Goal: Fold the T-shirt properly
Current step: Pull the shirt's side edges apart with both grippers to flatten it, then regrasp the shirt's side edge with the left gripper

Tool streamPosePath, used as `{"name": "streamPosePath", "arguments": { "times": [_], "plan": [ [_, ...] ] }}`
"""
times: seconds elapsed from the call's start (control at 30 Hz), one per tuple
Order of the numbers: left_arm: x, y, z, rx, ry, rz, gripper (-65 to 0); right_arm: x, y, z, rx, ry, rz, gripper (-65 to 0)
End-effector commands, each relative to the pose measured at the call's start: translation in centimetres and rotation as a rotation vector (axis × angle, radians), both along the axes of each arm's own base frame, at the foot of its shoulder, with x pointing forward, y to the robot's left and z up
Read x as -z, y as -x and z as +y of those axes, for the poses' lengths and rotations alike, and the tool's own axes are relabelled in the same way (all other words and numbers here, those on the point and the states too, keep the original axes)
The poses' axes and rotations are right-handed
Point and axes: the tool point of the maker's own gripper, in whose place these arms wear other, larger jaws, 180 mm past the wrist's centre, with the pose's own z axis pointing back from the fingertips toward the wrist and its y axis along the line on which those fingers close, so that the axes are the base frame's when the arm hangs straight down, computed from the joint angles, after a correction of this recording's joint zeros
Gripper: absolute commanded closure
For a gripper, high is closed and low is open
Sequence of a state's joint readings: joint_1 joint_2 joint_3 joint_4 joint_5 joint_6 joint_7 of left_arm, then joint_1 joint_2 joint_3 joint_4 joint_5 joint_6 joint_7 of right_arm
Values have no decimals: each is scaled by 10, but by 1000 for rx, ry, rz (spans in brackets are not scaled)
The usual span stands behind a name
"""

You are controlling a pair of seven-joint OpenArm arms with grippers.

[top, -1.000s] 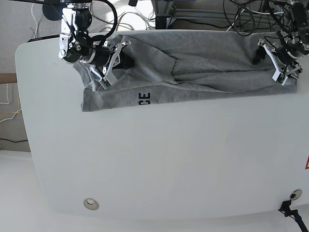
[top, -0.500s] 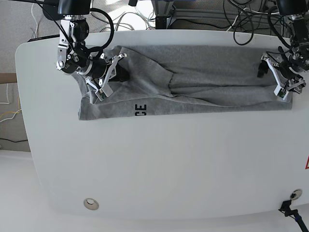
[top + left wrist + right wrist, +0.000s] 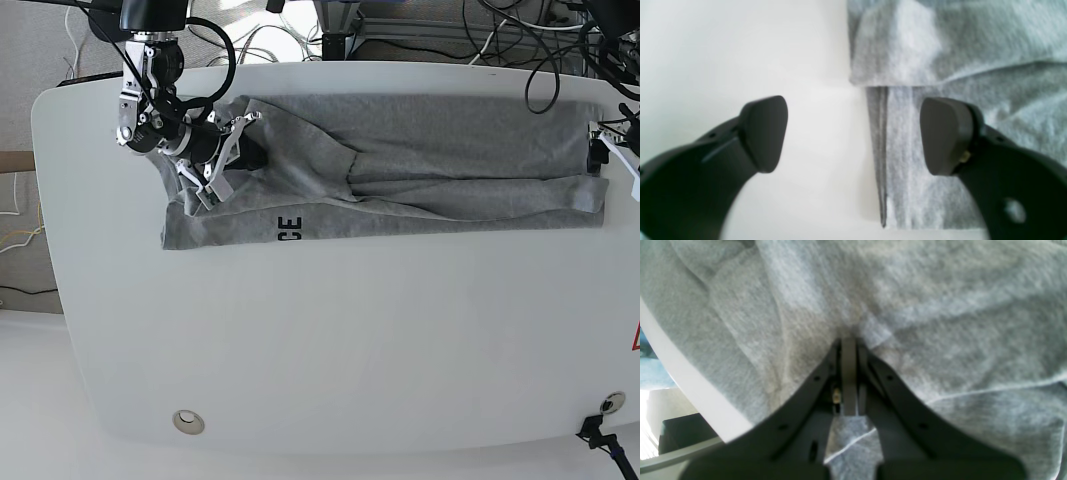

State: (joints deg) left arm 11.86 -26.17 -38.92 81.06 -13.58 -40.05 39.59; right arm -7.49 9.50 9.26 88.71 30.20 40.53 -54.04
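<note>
The T-shirt lies as a long folded band across the far part of the table, its long axis running side to side in the base view. Black letters "CE" show on the band's near edge, toward the end where the right arm works.

The right gripper rests on that end of the T-shirt. Its jaws are closed together, with a pucker of grey cloth gathered at their tips, so it is judged to be pinching the fabric. In the base view this gripper sits on the shirt, just inside the band's end.

The left gripper is at the opposite end of the T-shirt. Its jaws stand wide apart and hold nothing. One fingertip is over bare table; the other fingertip is over cloth. The shirt's end edge, a straight stitched hem, runs between the two fingertips, roughly parallel to them. In the base view this gripper sits at the frame's right margin, just beyond the band's end.

Judgement: the next fold turns on that hem. The cloth lies to one side of the left gripper's centre line, along the band's long axis. The left arm is the nearer arm to this free end and must straddle the hem to close on it.
</note>
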Motion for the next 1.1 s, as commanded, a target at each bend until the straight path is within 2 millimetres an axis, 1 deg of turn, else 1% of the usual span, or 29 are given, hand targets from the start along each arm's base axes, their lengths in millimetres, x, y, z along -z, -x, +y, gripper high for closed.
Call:
{"name": "streamPosePath", "arguments": {
  "times": [0.0, 0.07, 0.13, 0.17, 0.23, 0.27, 0.3, 0.37, 0.43, 0.5, 0.53, 0.63, 0.77, 0.83, 0.87, 0.93, 1.07],
  "plan": [
    [-20, -13, 5, 10, -12, -70, -431, 8, 5, -11, -12, 69, 34, 0],
    [-18, -12, 4, 6, -5, -69, -258, 8, 6, -11, -12, 69, 36, 0],
    [-11, -12, -4, -2, 24, -72, -148, 8, 6, -11, -12, 69, 36, 0],
    [-9, -12, -7, -4, 33, -74, -126, 8, 6, -11, -12, 69, 36, 0],
    [-7, -12, -13, -9, 74, -92, -152, 8, 6, -11, -12, 69, 36, 0],
    [-4, -12, -16, -19, 118, -100, -179, 8, 6, -11, -12, 69, 36, 0],
    [0, -10, -16, -33, 157, -98, -211, 8, 6, -10, -12, 67, 36, 0],
    [10, -6, -19, -69, 244, -94, -298, 8, 6, -10, -12, 67, 36, 0],
    [15, -4, -19, -91, 294, -102, -369, 8, 6, -10, -12, 67, 36, 0],
    [17, -2, -18, -110, 332, -109, -419, 9, 6, -9, -13, 65, 37, 0],
    [20, -1, -17, -121, 351, -108, -434, 9, 6, -9, -13, 65, 37, 0],
    [27, 4, -16, -143, 380, -98, -450, 9, 6, -9, -13, 65, 37, 0],
    [27, 4, -16, -143, 378, -94, -451, 9, 7, -9, -14, 67, 39, 0],
    [27, 5, -11, -141, 368, -84, -453, 9, 7, -9, -14, 67, 39, 0],
    [31, 7, -11, -146, 375, -73, -453, 9, 7, -9, -14, 67, 39, 0],
    [39, 8, -18, -139, 391, -47, -453, 9, 7, -9, -13, 65, 39, 0],
    [48, 7, -32, -105, 403, -16, -453, 9, 7, -9, -13, 65, 39, 0]
  ]
}}
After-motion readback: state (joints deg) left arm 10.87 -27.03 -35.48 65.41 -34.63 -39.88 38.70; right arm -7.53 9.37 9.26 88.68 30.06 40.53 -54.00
